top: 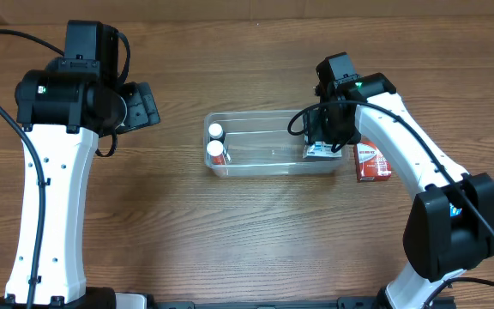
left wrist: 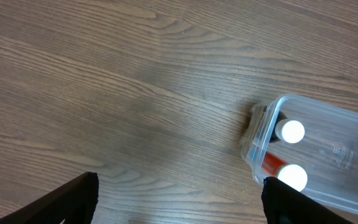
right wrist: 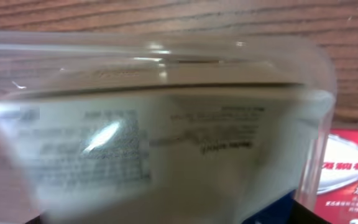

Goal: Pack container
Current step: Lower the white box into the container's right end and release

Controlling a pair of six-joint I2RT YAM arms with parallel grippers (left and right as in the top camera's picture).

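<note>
Container (top: 268,148) sits mid-counter, a bit toward the far edge, with its long side parallel to the near edge. Two white-capped bottles (top: 215,140) stand at its left end. A white box (top: 320,151) is at its right end, and a red box (top: 372,163) lies on the counter just outside that end, toward the right edge.

Risks, as I judge them: the white box is tight against the right end wall, so it could catch on the rim or end up leaning rather than flat. The bin looks light and nothing braces it, so any sideways drag from the arm could slide it or push it into the red box.

Right pincer (top: 322,137) hangs directly over the white box, inside the bin's right end. The wrist view is filled by blurred plastic and print, so I cannot tell whether the pincer is opening or grips the box. Left pincer (left wrist: 179,196) is spread wide and holds nothing, hovering over bare counter left of the bin.
</note>
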